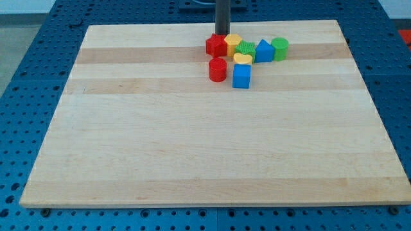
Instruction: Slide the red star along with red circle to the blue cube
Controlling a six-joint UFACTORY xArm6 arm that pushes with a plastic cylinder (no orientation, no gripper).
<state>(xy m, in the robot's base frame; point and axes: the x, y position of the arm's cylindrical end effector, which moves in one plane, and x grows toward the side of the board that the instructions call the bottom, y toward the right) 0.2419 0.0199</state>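
The red star (pixel 216 45) lies near the view's top centre of the wooden board (pixel 192 141). My tip (pixel 221 34) stands right behind it, at its top edge, touching or nearly so. The red circle (pixel 218 68) sits just below the star. The blue cube (pixel 241 76) is immediately right of the red circle, a small gap between them.
A yellow block (pixel 232 42) touches the red star's right side. A green star-like block (pixel 245 49), a yellow heart-like block (pixel 243 59), a blue triangular block (pixel 264 51) and a green cylinder (pixel 280 48) cluster to the right.
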